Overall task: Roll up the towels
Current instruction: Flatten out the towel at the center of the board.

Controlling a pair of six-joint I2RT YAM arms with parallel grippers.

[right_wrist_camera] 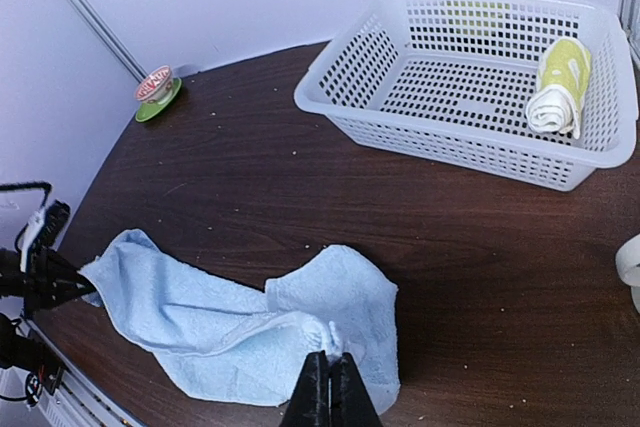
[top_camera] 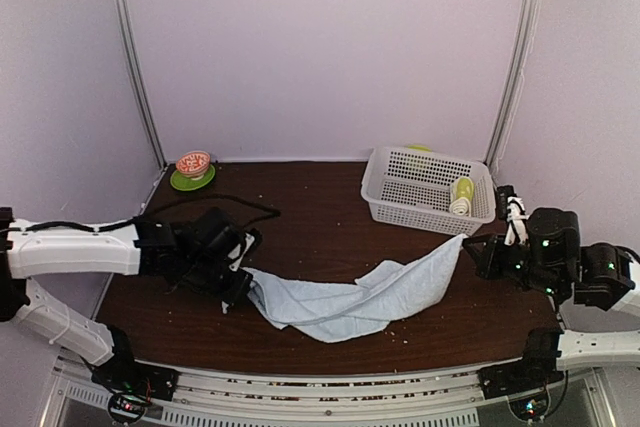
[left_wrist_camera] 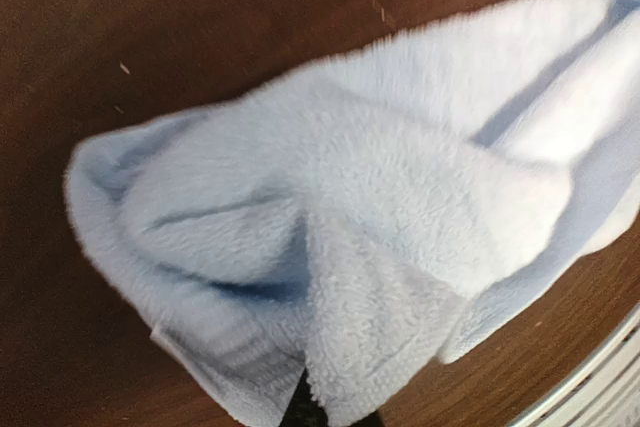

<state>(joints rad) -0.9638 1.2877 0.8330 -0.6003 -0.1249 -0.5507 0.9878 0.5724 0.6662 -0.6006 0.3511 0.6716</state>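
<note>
One pale-blue towel (top_camera: 340,302), one lime-green towel (top_camera: 461,194), one white basket (top_camera: 420,215), one bowl (top_camera: 193,161), one green saucer (top_camera: 183,183)

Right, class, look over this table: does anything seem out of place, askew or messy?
The pale-blue towel lies twisted and bunched across the near side of the table, not spread flat, its ends pinched in the left fingers and right fingers. Pale specks dot the wood. The rolled green towel sits tidily in the basket.

The left arm (top_camera: 75,247) and right arm (top_camera: 600,349) have white links, black joints and cables.
</note>
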